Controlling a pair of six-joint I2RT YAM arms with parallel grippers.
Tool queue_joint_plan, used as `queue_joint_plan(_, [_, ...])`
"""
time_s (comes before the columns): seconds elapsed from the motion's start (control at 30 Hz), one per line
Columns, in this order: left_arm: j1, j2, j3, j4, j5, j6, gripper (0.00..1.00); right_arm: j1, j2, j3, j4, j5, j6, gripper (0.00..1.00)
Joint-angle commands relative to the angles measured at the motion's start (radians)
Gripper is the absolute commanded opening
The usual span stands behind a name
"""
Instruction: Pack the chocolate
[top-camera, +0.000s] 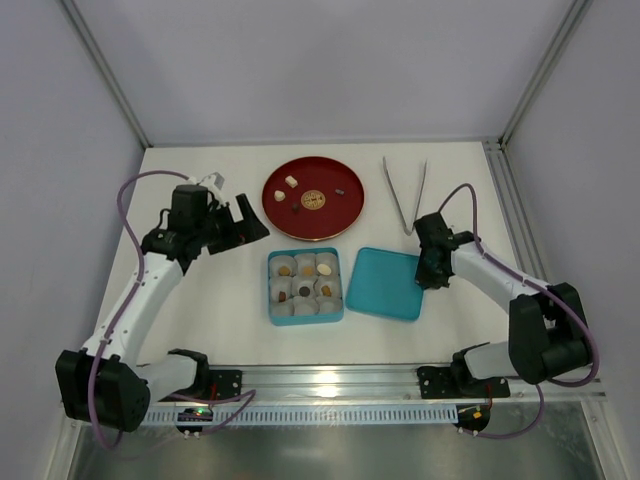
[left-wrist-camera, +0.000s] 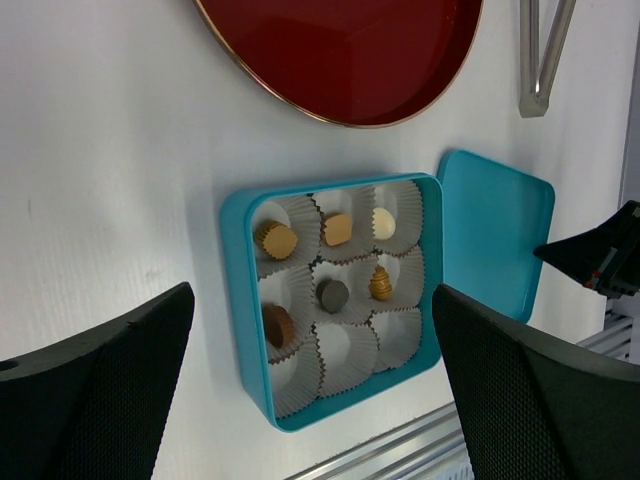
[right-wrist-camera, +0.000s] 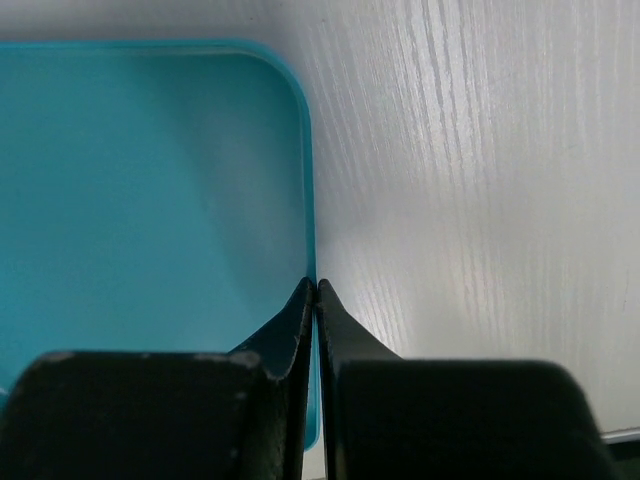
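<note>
Six chocolate (left-wrist-camera: 332, 295) pieces sit one to a paper cup (left-wrist-camera: 345, 350) in the teal box (left-wrist-camera: 232, 290) at mid-table, filling its two far rows. A few more pieces lie loose (top-camera: 291, 181) on the red plate (top-camera: 345, 210) just beyond it. From overhead they're too small for me to read a long axis. The left wrist view does better: tan, cream, dark and brown rounds lying flat, and a ridged golden one (left-wrist-camera: 381, 284) that looks to stand upright.

Only the overhead view shows me the plate's pieces. It also shows the metal tongs (top-camera: 404, 195) right of the plate, joined end nearest me.

The lid (right-wrist-camera: 150, 200) lies just right of the box. The right gripper (right-wrist-camera: 316, 290) is pinched tight at the lid's right edge, with the rim running in between the fingers, so it looks nipped. The left gripper (left-wrist-camera: 312, 290) hangs left of the plate, beyond the box's far left corner, with its jaws fully spread, holding nothing
</note>
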Motion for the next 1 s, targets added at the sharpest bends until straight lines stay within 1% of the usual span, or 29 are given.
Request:
queue_joint_plan(0.0, [-0.018,0.025,0.043,0.046,0.074,-0.037,1.00,0.000,-0.048,0.048,-0.016,-0.002,-0.032,0.04])
queue_joint_plan(0.17, [-0.070,0.066,0.072,0.057,0.056,-0.059,1.00,-0.001,-0.055,0.061,-0.019,-0.016,-0.046,0.04])
queue_joint_plan(0.37, [-0.171,0.145,0.121,0.073,0.022,-0.079,1.00,-0.029,-0.084,0.072,-0.026,-0.037,-0.068,0.04])
queue_joint_plan(0.53, [-0.212,0.204,0.172,0.081,0.035,-0.086,1.00,-0.052,-0.111,0.072,-0.023,-0.062,-0.074,0.04])
queue_joint_plan(0.77, [-0.323,0.315,0.276,0.098,0.062,-0.121,1.00,-0.086,-0.125,0.064,-0.016,-0.088,-0.082,0.04])
queue_joint_plan(0.97, [-0.371,0.427,0.342,0.121,0.088,-0.152,1.00,-0.118,-0.130,0.051,0.004,-0.131,-0.089,0.04])
